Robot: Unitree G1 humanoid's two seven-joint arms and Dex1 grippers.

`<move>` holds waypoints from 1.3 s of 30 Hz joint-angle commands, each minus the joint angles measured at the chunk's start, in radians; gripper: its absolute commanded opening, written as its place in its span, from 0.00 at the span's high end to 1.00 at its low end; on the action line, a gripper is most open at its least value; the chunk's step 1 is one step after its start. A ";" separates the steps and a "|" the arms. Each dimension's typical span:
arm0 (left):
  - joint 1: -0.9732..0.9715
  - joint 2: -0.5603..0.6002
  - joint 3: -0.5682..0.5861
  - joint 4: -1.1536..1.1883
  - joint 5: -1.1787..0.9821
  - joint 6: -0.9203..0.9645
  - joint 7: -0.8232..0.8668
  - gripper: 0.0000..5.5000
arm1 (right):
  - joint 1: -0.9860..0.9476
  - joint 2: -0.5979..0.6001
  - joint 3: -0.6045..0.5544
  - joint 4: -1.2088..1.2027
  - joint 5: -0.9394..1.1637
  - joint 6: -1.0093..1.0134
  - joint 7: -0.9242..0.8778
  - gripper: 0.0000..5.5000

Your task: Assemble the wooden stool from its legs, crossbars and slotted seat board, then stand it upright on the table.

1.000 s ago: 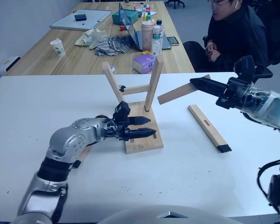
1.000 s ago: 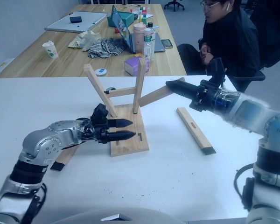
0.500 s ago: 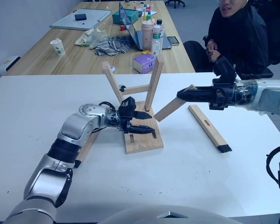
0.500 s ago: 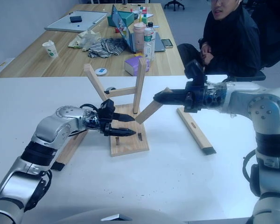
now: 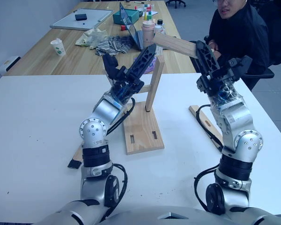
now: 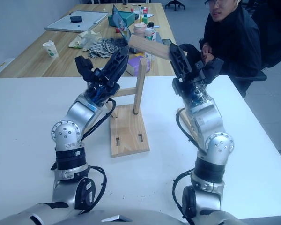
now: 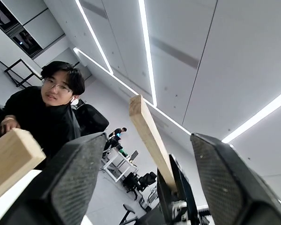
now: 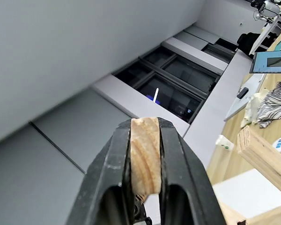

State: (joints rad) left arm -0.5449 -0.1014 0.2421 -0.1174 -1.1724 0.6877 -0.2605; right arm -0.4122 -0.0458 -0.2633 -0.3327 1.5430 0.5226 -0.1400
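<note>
Above the table, right gripper clamps a crossbar.

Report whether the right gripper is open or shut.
Shut. The right gripper has both fingers pressed flat against the end of a wooden bar, with no gap showing.

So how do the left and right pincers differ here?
The left pincer is open wide and empty; the right pincer is shut on a wooden crossbar. The left pincer points up toward the right one; the right pincer holds its crossbar roughly level, stretched toward the left. Both are high above the table, beside the half-built stool.
</note>
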 commanded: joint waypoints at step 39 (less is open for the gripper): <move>-0.130 -0.044 -0.020 0.050 -0.224 -0.066 0.179 0.93 | 0.021 0.040 0.105 -0.050 -0.004 -0.033 -0.038 0.93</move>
State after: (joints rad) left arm -0.6296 -0.1355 0.2406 -0.0616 -1.3952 0.6132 -0.0873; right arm -0.3994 -0.0101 -0.1721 -0.3827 1.5431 0.4825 -0.1553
